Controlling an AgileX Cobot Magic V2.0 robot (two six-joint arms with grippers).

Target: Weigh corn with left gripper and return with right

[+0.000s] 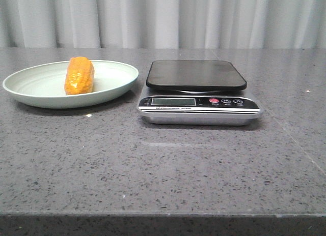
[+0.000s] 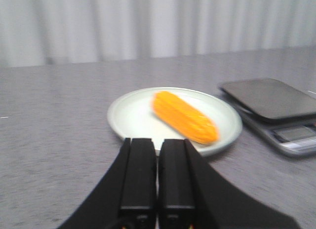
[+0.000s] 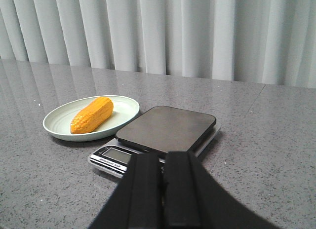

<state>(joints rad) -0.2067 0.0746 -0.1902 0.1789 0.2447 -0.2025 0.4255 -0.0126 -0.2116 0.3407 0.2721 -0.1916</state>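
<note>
corn (image 1: 79,76) — 1 | plate (image 1: 30,88) — 1 | scale (image 1: 198,93) — 1

Open tabletop (image 1: 163,170) fronts the plate (image 1: 30,96) and scale (image 1: 198,101); nothing overhangs either.

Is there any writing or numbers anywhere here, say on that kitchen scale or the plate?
Scale: a line of small print under its display, too small and blurred to read.
Display: blank, no digits showing.
Buttons: small symbols, too small to make out.
Plate and corn: no writing.

Orange-yellow corn (image 1: 79,76), pale green plate (image 1: 30,96), blk/silver scale (image 1: 198,111).
</note>
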